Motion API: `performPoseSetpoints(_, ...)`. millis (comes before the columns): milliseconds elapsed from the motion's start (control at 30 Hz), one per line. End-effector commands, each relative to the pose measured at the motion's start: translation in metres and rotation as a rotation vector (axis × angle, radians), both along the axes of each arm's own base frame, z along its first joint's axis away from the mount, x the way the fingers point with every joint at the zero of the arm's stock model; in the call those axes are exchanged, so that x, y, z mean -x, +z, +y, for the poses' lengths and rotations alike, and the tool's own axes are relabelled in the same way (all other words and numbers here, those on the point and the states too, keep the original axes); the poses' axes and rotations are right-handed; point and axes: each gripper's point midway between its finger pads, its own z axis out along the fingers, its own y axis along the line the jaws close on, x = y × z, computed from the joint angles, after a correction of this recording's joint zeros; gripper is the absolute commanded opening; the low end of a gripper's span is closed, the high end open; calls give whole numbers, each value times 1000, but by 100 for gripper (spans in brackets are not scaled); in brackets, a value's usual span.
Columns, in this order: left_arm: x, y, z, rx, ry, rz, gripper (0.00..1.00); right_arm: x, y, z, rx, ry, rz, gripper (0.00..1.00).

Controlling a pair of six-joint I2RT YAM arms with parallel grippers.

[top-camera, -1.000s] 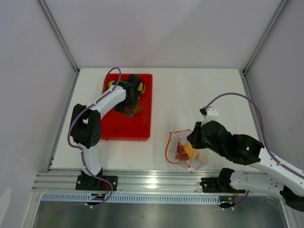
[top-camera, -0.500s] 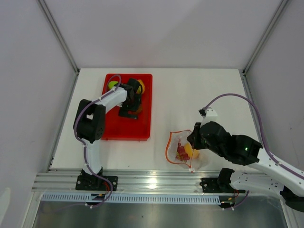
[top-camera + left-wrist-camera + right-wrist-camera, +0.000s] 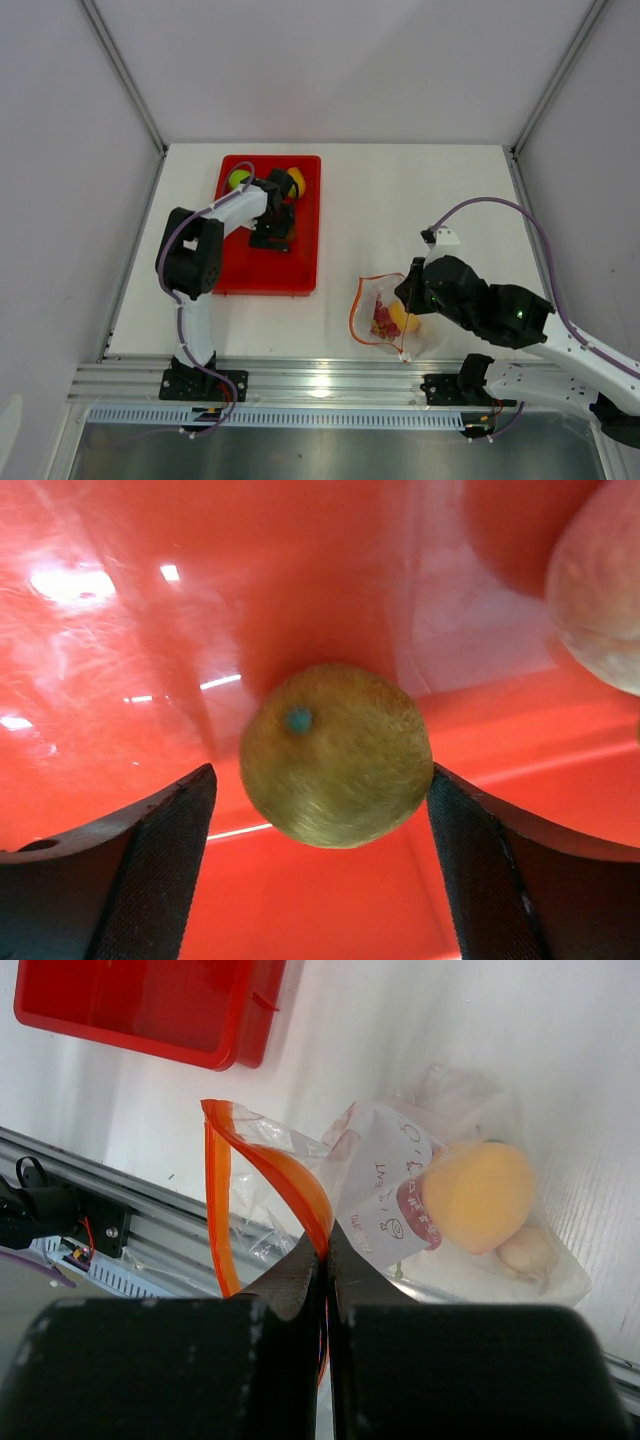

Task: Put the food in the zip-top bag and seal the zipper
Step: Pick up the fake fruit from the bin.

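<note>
Left tool (image 3: 320, 790) hangs low in the red tray (image 3: 120, 630), its dark, finely ribbed fingers (image 3: 160, 870) spread wide on either side of the brown kiwi (image 3: 335, 755); the right finger stands just at the fruit's edge, and contact cannot be told. The kiwi is round and fuzzy, with a small blue-green spot near its top, and it sits on the tray's glossy, scuffed plastic floor. A pale, matte fruit (image 3: 600, 590) lies near it. From above, a green apple (image 3: 238, 180) and a yellow mango (image 3: 296, 182) sit at the tray's far end. The right tool (image 3: 325, 1255) is pinched tight on the zipper (image 3: 290, 1180), a thin orange-red strip that loops open along the mouth of the zip-top bag (image 3: 440, 1090). This clear, crinkly bag lies on the white desk (image 3: 400, 200) near the front edge. It carries a white printed panel where only "ENT" can be read. Inside lie a round orange-yellow fruit (image 3: 480, 1195), a pale bulb (image 3: 525, 1250) and a dark red grape bunch (image 3: 382, 318).
</note>
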Motion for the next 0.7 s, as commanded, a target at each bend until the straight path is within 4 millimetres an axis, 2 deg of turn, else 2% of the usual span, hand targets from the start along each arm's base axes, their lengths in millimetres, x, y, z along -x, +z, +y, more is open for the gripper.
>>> performPoseSetpoints(0, 5, -7, 7, 1, 46, 35, 83, -4, 8, -1, -25, -13, -36, 0)
performPoseSetpoints(67, 5, -8, 7, 7, 43, 30, 74, -4, 8, -1, -25, -14, -34, 0)
performPoseSetpoints(100, 5, -8, 7, 9, 42, 26, 63, -5, 8, -2, -24, -15, -34, 0)
performPoseSetpoints(267, 4, 0, 11, -5, 26, -5, 40, -5, 9, -1, -29, -14, -34, 0)
performPoseSetpoints(300, 5, 1, 14, -18, 28, -10, 32, -5, 9, -1, -30, -14, -35, 0)
performPoseSetpoints(433, 9, 13, 18, -27, 11, -39, 19, -5, 11, -2, -31, -18, -37, 0)
performPoseSetpoints(467, 9, 21, 17, -22, -2, -59, 16, -5, 11, -3, -28, -21, -38, 0)
performPoseSetpoints(600, 19, 36, 17, -13, -48, -86, 1, -8, 11, -4, -23, -33, -45, 0)
performPoseSetpoints(667, 22, 43, 16, -31, -89, -115, 1, -9, 11, -4, -21, -39, -46, 0)
